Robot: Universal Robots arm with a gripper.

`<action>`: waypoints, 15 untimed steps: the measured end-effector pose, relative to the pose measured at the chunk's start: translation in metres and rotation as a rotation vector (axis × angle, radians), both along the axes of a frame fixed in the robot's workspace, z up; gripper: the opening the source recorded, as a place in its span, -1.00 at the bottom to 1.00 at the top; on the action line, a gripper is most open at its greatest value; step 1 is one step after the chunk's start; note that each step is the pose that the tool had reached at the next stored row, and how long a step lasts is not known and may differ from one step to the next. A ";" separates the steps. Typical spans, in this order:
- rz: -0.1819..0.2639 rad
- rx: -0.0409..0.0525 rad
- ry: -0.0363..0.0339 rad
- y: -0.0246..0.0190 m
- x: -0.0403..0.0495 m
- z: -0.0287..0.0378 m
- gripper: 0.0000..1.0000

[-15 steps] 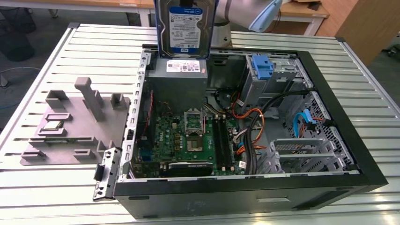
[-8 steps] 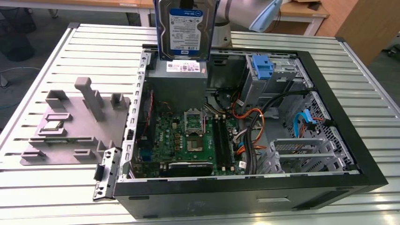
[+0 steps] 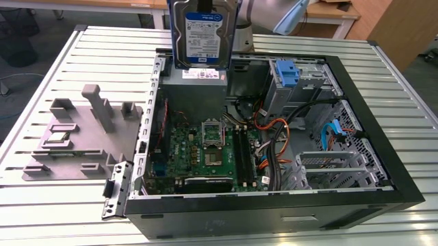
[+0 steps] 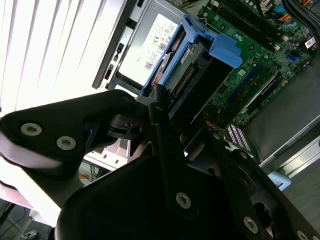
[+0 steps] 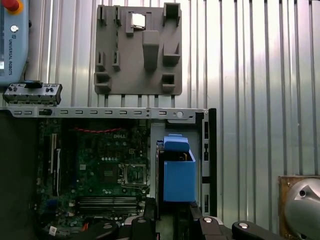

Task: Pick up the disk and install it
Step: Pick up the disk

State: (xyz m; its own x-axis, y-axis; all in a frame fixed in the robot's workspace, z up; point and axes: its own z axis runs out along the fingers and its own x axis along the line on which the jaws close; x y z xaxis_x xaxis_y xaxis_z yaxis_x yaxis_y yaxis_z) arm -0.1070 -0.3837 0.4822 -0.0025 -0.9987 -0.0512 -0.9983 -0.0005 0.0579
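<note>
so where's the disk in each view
Exterior view: the disk hangs upright, label facing the camera, above the power supply at the case's far end.
Second wrist view: disk seen edge-on with its blue rail, in front of the power supply's white sticker.
First wrist view: disk end-on, a blue block between the motherboard and the case wall.
Shared landmark: the green motherboard.

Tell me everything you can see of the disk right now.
The disk is a flat silver metal hard drive with a blue-and-white label facing the exterior view and blue plastic rails along its sides. It hangs upright, clamped in the gripper, over the grey power-supply box inside the open computer case. Its connector edge shows in the second wrist view. It appears clear of the case, touching just the gripper.
</note>
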 end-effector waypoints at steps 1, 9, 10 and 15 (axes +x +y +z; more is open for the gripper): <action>0.000 0.0001 -0.0001 -0.0008 0.0000 -0.0002 -0.30; 0.000 0.0001 -0.0001 -0.0060 0.0001 -0.0011 -0.30; 0.000 0.0002 -0.0001 -0.0064 0.0001 -0.0012 -0.30; 0.000 0.0001 -0.0001 -0.0074 0.0001 -0.0012 -0.30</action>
State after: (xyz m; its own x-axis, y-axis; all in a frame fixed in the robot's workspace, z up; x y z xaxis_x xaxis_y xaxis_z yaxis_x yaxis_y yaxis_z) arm -0.1069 -0.3911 0.4810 -0.0025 -0.9987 -0.0513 -0.9983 -0.0004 0.0578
